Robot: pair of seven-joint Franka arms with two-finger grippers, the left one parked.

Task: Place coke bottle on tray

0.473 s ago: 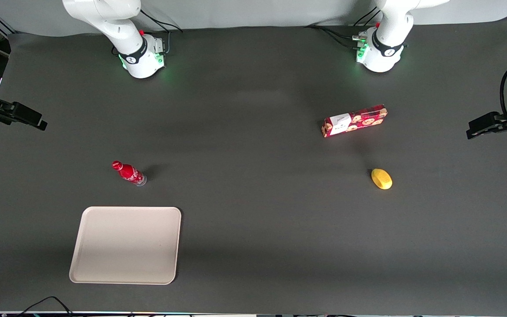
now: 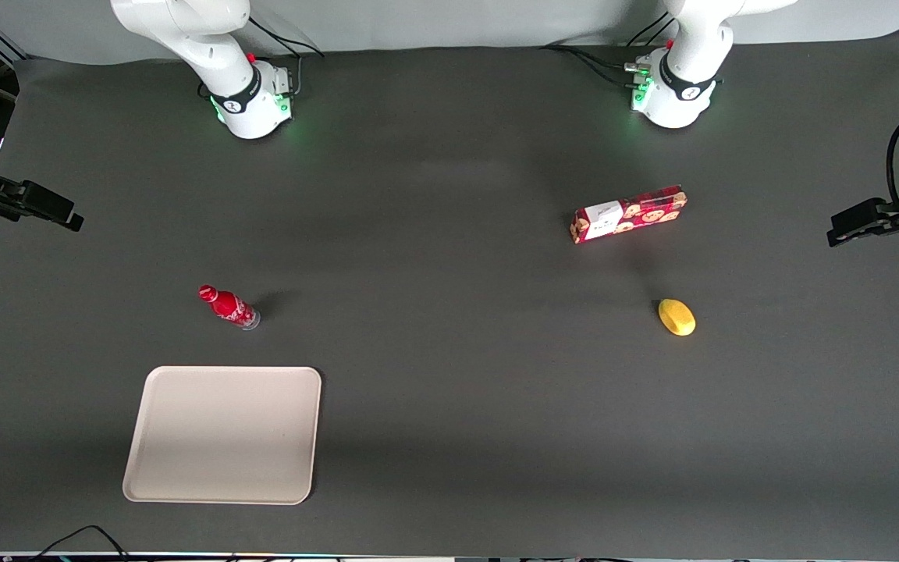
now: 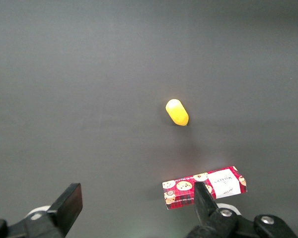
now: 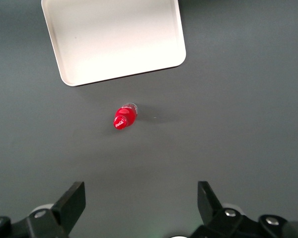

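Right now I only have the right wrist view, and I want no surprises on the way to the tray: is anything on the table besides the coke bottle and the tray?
Observer: Yes. A red cookie box lies toward the parked arm's end, well away from the coke bottle and the tray.
Operator: Anything else out there?
Observer: A yellow lemon-like object, apart from the box and nearer to the front camera than it.
Operator: Where is my gripper over the table?
Observer: The gripper, open, hangs by the table's edge at the working arm's end, off to the side of the bottle rather than above it.
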